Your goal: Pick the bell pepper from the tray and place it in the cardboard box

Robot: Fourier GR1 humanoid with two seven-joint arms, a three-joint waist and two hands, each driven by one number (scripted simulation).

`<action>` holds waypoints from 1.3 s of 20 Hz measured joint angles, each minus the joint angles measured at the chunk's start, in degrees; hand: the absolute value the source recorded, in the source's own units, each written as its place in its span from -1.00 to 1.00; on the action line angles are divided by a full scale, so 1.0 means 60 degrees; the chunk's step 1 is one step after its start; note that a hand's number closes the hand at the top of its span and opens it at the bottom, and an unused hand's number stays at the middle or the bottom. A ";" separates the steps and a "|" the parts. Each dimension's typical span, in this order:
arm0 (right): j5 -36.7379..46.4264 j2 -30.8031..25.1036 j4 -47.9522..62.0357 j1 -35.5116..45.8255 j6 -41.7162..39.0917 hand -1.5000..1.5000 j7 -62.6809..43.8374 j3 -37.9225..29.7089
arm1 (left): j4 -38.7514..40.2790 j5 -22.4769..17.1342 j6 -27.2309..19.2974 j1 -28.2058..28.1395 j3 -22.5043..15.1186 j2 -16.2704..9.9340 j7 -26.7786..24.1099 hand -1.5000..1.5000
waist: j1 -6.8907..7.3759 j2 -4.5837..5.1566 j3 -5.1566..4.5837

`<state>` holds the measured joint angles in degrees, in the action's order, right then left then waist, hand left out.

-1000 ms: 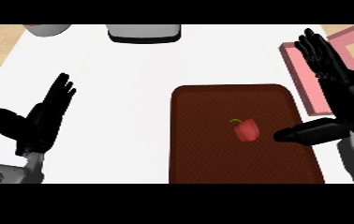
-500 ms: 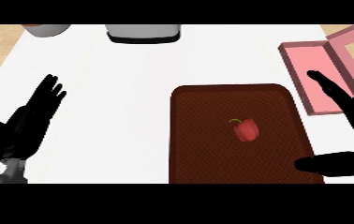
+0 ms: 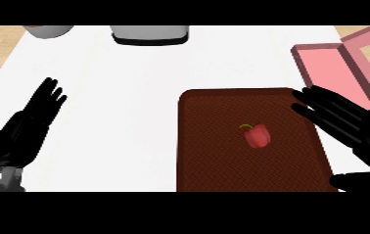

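A small red bell pepper with a green stem lies near the middle of the dark brown tray. My right hand hovers over the tray's right edge, fingers straight and spread, a little to the right of the pepper and not touching it. Its thumb shows at the lower right corner. The pink box stands open past the tray's far right corner. My left hand rests open at the left edge, fingers up.
A grey appliance sits at the counter's back edge, with a grey bowl-like object at the back left. White counter stretches between the left hand and the tray.
My right hand has dropped back toward the lower right, now lower over the tray's right edge. The left hand has slid down and left. The pepper has not moved.
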<state>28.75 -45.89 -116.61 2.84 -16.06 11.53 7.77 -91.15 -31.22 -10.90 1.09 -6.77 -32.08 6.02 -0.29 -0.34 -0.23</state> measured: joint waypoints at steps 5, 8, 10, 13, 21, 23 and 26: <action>0.1164 0.0325 -0.0866 0.0313 -0.1117 -1.00 -0.2509 0.1364 | -0.0053 -0.0042 0.0210 -0.0023 0.0178 -0.0021 0.0069 0.00 | 0.0100 0.0032 0.0011; 0.1309 0.0723 -0.1022 0.0567 -0.1945 -1.00 -0.3675 0.1866 | -0.0083 0.0120 0.0168 -0.0051 0.0163 0.0136 0.0088 0.00 | 0.0107 0.0041 0.0018; 0.1418 0.1098 -0.0892 0.0792 -0.2383 -1.00 -0.4287 0.2179 | -0.0016 0.0227 0.0198 -0.0001 0.0163 0.0257 0.0067 0.00 | 0.0109 0.0051 0.0024; 0.1636 0.1527 -0.0570 0.1070 -0.2890 -1.00 -0.4743 0.2314 | -0.0070 0.0348 0.0269 0.0027 0.0285 0.0375 0.0226 0.00 | 0.0102 0.0053 0.0028; 0.2481 0.2178 0.0102 0.1176 -0.3511 -1.00 -0.4624 0.2227 | -0.0128 0.0743 0.0614 -0.0009 0.0781 0.0786 0.0486 0.00 | 0.0074 0.0054 0.0035; 0.2732 0.2337 0.0336 0.1195 -0.3548 -1.00 -0.4402 0.2152 | -0.0246 0.0878 0.0665 -0.0051 0.0888 0.0928 0.0627 0.00 | 0.0075 0.0054 0.0037; 0.3059 0.2575 0.0636 0.1278 -0.3571 -1.00 -0.4060 0.2098 | -0.0398 0.1099 0.0848 -0.0224 0.1001 0.1108 0.0652 0.00 | 0.0079 0.0055 0.0040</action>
<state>47.11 -30.44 -112.79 10.51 -37.48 -12.83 20.36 -93.54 -24.63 -5.81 -0.26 -0.76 -25.43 9.93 0.18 -0.01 0.01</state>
